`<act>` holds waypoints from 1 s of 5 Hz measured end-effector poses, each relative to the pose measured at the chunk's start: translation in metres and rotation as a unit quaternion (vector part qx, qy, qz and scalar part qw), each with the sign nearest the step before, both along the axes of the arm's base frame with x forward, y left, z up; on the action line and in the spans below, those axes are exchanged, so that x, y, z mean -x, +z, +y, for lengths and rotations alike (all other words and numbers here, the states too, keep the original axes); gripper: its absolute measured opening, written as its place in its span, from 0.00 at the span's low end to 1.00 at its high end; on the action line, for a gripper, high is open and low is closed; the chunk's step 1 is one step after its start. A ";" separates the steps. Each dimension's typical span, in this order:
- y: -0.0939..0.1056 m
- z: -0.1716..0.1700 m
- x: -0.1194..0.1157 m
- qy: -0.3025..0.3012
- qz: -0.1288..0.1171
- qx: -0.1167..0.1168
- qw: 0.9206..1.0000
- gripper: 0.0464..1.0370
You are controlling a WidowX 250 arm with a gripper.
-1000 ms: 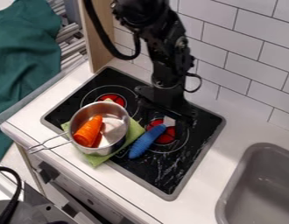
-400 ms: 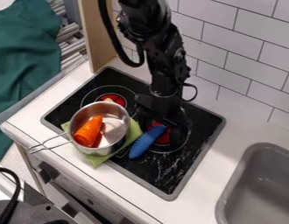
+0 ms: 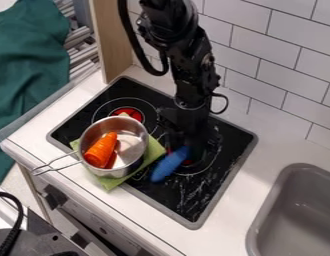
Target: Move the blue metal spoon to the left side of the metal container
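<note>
Camera view: my claw [image 3: 192, 146] hangs by the upper end of the blue spoon [image 3: 170, 165]; its opening, I cannot tell.

Note orange carrot [image 3: 101, 151], light-green cloth [image 3: 109, 183] on black stovetop [image 3: 174, 197], gray sink [image 3: 298, 220] in white counter [image 3: 278, 145]. Record tiled wall [image 3: 261, 75] behind, dark-green fabric [image 3: 27, 65] far left.

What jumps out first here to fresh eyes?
The bright orange carrot lying in the shiny metal pot, which sits on a green cloth over the stove's front-left part. Next, the black arm coming down from the top edge, its gripper low over the stove, right by the blue-handled utensil.
</note>
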State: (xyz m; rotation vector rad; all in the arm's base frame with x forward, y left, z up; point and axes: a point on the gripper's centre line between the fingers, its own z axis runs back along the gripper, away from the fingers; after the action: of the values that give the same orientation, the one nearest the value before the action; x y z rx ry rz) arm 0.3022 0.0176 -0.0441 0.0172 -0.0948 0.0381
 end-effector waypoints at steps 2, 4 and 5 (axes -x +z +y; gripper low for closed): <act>0.006 -0.013 0.008 -0.020 0.000 -0.004 1.000 0.28; 0.099 -0.033 0.009 -0.032 -0.114 -0.032 0.992 0.28; 0.110 -0.014 0.010 0.005 -0.092 -0.035 0.995 0.28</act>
State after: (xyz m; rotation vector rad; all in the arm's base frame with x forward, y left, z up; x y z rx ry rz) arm 0.2921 0.0039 0.0655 0.0843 -0.2798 0.0464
